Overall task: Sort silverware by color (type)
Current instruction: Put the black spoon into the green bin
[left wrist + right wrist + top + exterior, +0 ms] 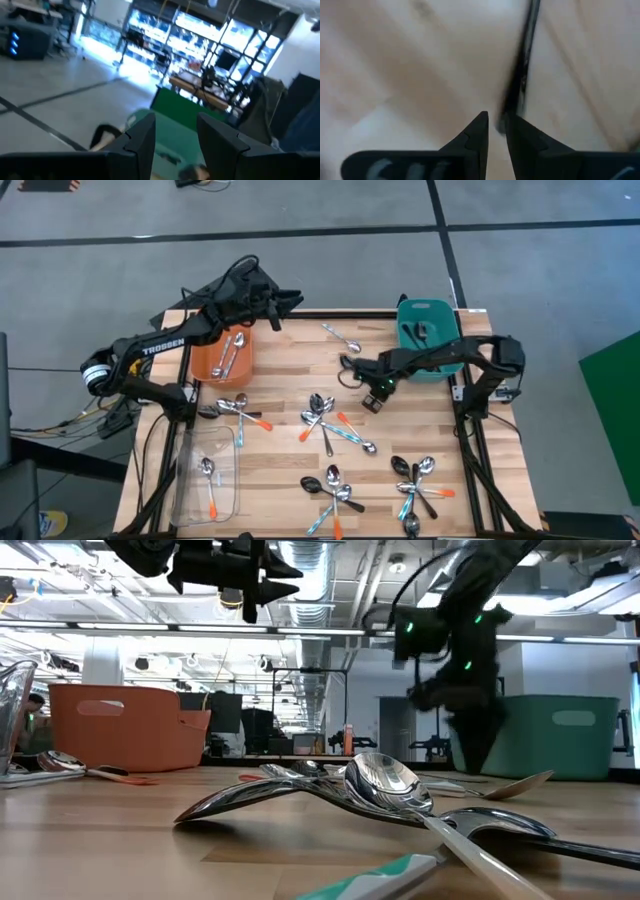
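Observation:
Silverware lies in loose clusters on the wooden table (280,480): by the left side (240,408), in the middle (330,425), and near the front (335,495) (415,480). A single silver spoon (342,337) lies at the far middle. My left gripper (293,300) (175,120) is open, raised and level above the table's far edge, beside the orange bin (200,360). My right gripper (350,370) (497,117) points down over the table's far middle. Its fingers stand slightly apart with a dark spoon handle between them. The dark blurred handle (522,65) runs beyond its fingertips.
The orange bin holds silver spoons (232,352). A teal bin (445,315) at the far right holds dark spoons (418,332). A clear tray (185,500) at the front left holds an orange-handled spoon (208,480). Bare wood lies between the clusters.

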Available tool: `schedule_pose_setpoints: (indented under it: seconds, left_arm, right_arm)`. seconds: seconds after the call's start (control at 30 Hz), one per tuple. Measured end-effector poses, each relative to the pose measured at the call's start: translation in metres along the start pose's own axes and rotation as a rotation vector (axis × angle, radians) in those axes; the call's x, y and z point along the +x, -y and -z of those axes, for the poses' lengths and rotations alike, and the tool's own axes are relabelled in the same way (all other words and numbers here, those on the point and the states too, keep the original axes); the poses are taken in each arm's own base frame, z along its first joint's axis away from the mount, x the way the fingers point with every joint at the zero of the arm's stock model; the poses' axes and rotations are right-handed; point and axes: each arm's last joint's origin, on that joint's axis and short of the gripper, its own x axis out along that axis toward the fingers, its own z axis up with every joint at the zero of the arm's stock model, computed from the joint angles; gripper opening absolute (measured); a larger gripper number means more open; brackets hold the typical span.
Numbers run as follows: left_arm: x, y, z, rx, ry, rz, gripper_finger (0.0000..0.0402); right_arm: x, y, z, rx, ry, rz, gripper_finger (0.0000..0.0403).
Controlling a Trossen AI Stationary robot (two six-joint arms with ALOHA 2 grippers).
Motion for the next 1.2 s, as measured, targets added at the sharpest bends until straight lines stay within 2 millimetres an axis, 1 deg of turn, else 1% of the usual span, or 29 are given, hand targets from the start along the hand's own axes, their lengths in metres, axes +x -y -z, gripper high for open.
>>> schedule_pose_setpoints:
  seconds: [0.07, 0.13, 0.23, 0.3, 0.4, 0.47, 0.63, 0.73, 0.8, 0.87, 0.93, 1.07, 1.13, 1.2]
  left_arm:
    - [0.000, 0.000, 0.002, -0.011, -0.030, 0.009, 0.0130]
    - [0.000, 0.000, 0.005, -0.028, -0.061, 0.015, 0.0130]
    - [0.000, 0.000, 0.008, -0.051, -0.100, 0.034, 0.0130]
    - [0.000, 0.001, 0.009, -0.055, -0.116, 0.055, 0.0130]
    - [-0.001, 0.002, 0.009, -0.057, -0.128, 0.080, 0.0130]
    - [-0.003, 0.004, 0.007, -0.049, -0.121, 0.086, 0.0130]
    - [-0.009, 0.007, 0.000, -0.003, -0.097, 0.088, 0.0130]
    - [-0.013, 0.009, -0.002, 0.038, -0.091, 0.070, 0.0130]
    - [-0.014, 0.009, -0.002, 0.049, -0.093, 0.058, 0.0130]
    - [-0.014, 0.009, -0.003, 0.058, -0.090, 0.053, 0.0130]
    - [-0.015, 0.008, -0.003, 0.070, -0.088, 0.050, 0.0130]
    - [-0.016, 0.004, -0.005, 0.086, -0.077, 0.025, 0.0130]
    - [-0.017, 0.000, -0.007, 0.091, -0.068, 0.000, 0.0130]
    - [-0.018, -0.004, -0.009, 0.092, -0.055, -0.014, 0.0130]
  right_arm:
    - [-0.014, -0.004, 0.002, -0.007, 0.057, -0.015, 0.0091]
    - [-0.023, -0.003, 0.001, -0.003, 0.119, -0.003, 0.0092]
    - [-0.025, 0.002, -0.009, 0.043, 0.213, 0.018, 0.0097]
    - [-0.023, 0.008, -0.014, 0.048, 0.217, 0.010, 0.0104]
    - [-0.007, 0.011, -0.015, -0.014, 0.120, 0.007, 0.0123]
    - [0.007, 0.008, -0.016, -0.079, 0.072, -0.003, 0.0139]
    - [0.027, 0.000, -0.020, -0.165, 0.021, -0.015, 0.0180]
    - [0.036, 0.002, -0.021, -0.167, -0.010, 0.001, 0.0186]
    - [0.039, 0.001, -0.023, -0.160, -0.025, 0.004, 0.0176]
    - [0.038, 0.001, -0.026, -0.169, -0.028, 0.005, 0.0152]
    - [0.035, 0.000, -0.030, -0.191, -0.023, 0.002, 0.0115]
    - [0.023, 0.004, -0.045, -0.211, -0.015, -0.014, 0.0027]
    - [0.014, 0.006, -0.058, -0.189, 0.011, -0.024, 0.0015]
    - [-0.002, 0.011, -0.071, -0.110, 0.001, -0.079, 0.0021]
